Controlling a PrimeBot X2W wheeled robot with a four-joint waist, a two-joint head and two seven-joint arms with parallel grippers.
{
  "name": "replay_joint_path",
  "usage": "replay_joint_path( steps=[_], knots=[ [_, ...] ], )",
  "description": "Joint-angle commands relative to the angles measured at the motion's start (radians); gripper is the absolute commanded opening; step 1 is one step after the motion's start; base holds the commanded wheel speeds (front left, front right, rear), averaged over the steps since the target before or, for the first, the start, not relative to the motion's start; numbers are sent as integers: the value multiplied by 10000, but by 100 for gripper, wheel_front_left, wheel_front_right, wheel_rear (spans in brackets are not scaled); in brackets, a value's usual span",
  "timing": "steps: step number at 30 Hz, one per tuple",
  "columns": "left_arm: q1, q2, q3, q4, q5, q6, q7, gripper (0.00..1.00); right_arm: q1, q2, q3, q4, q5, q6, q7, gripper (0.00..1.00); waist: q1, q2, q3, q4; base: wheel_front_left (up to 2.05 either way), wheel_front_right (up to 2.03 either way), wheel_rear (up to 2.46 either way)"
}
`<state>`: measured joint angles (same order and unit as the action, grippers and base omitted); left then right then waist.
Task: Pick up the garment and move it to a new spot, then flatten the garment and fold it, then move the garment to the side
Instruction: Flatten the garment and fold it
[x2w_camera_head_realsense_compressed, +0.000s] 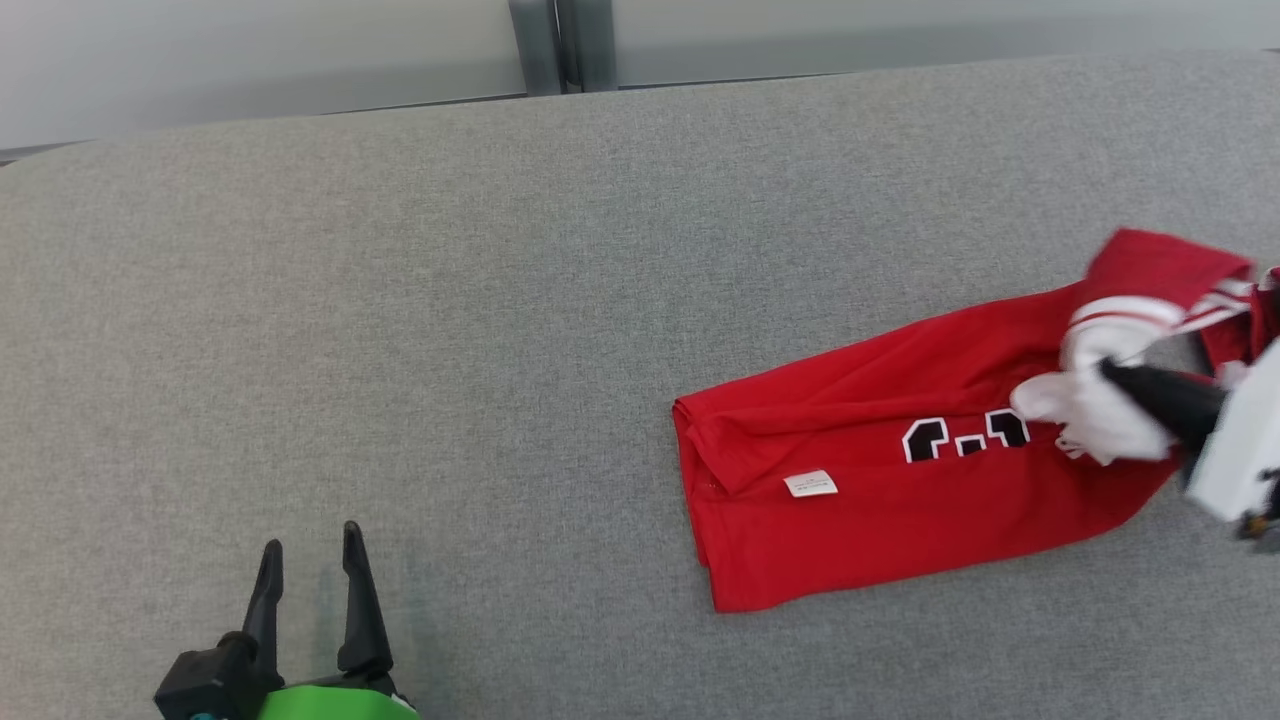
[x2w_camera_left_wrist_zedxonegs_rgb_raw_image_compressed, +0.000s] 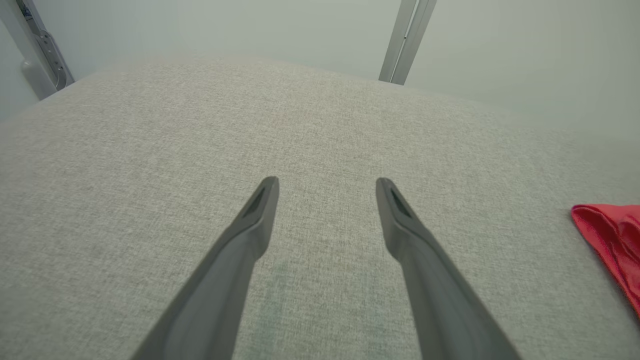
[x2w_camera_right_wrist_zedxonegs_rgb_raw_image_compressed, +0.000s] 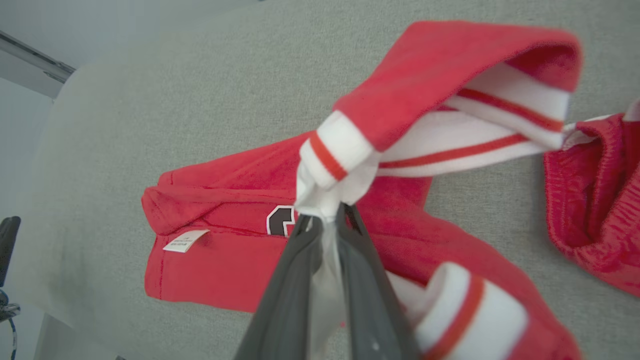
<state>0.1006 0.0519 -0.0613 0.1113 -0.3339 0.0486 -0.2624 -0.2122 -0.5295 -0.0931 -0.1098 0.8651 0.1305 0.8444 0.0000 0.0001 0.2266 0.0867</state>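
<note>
Pinching the garment (x2w_camera_head_realsense_compressed: 880, 500) at its right end, the right gripper (x2w_camera_right_wrist_zedxonegs_rgb_raw_image_compressed: 327, 217) is clamped tight; the garment's length runs leftward toward the left gripper (x2w_camera_head_realsense_compressed: 310, 560), gaping empty, well apart.

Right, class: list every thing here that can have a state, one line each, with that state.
Garment: flattened, folded into a long strip, lying on the table, white trim pinched up.
Right gripper: shut on the garment's white trim.
Left gripper: open, empty, apart from the garment.
</note>
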Motion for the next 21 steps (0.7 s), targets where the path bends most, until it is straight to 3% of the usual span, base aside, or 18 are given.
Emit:
replay_joint_path(
  steps=[1,6,10,14,21],
  knots=[
    [-75,-6,-100,85,-133,10,-28,100,87,509,597,-231,-52,4,155,0,0,-1,-7,-15,0,0,0],
    [-365,-1,-502,260,-83,22,-28,100,-230,2685,2149,99,-754,4,-326,0,0,-1,-69,130,0,0,0],
    [-310,-1,-514,160,50,125,-27,100,-161,3838,2850,879,-1520,6,-988,0,0,-1,-189,423,0,0,0],
    [-131,0,-443,101,63,153,-27,100,30,4346,3306,1342,-1567,6,-1372,0,0,-1,-307,604,0,0,0],
    [-1,-1,-509,60,-24,234,-27,100,310,4304,3913,1528,-1821,6,-1506,0,0,-1,-418,654,0,0,0]
  ],
)
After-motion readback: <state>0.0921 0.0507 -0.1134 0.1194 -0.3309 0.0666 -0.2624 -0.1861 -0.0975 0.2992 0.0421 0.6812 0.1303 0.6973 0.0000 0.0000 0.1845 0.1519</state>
